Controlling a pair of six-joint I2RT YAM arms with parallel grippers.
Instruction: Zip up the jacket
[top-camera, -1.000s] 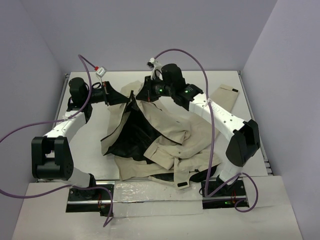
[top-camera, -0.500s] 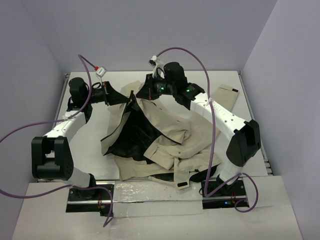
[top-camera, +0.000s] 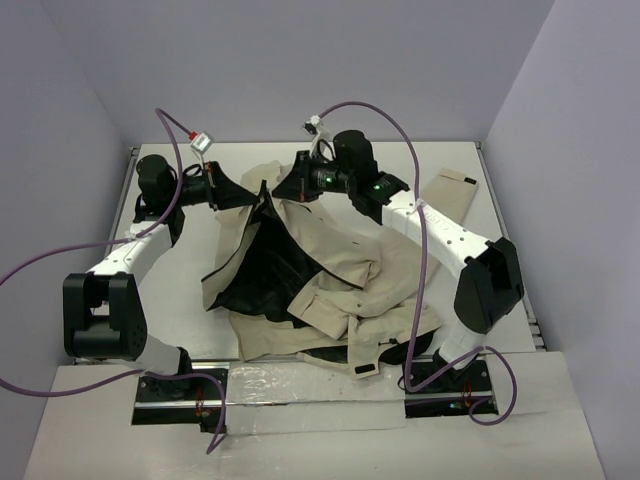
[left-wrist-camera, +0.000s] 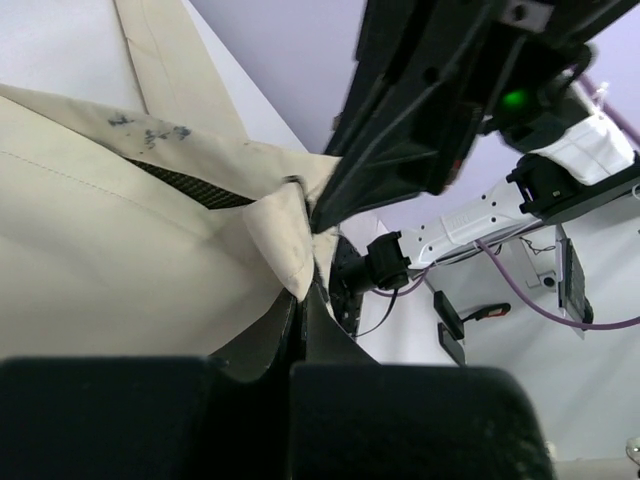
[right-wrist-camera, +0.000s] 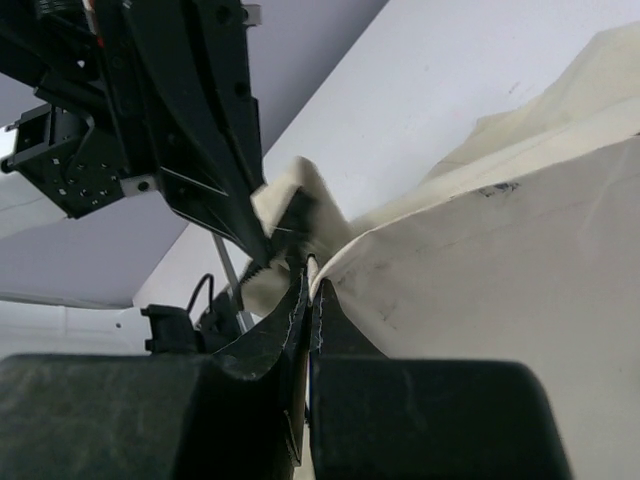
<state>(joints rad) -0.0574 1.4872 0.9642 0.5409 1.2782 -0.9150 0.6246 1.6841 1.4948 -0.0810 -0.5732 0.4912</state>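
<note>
The beige jacket (top-camera: 350, 270) lies crumpled in the middle of the table, its black lining (top-camera: 262, 272) showing on the left side. Its far edge is lifted into a peak between the two arms. My left gripper (top-camera: 258, 198) is shut on that raised edge from the left. In the left wrist view the left gripper (left-wrist-camera: 300, 296) pinches a beige fold (left-wrist-camera: 285, 235) beside a strip of dark zipper tape (left-wrist-camera: 190, 185). My right gripper (top-camera: 284, 192) is shut on the facing edge just to the right. The right wrist view has the right gripper (right-wrist-camera: 309, 266) clamped on a thin beige hem (right-wrist-camera: 420, 260), almost touching the left gripper's fingers (right-wrist-camera: 215, 150).
A flat beige strip (top-camera: 450, 195) lies on the table at the back right. Purple cables (top-camera: 400, 120) loop above both arms. Walls close in the table on the left, back and right. The jacket's near hem reaches the arm bases (top-camera: 360, 370).
The right arm's wrist has shifted slightly to the right. Both grippers keep their hold on the jacket's raised edge, and the left arm stays put.
</note>
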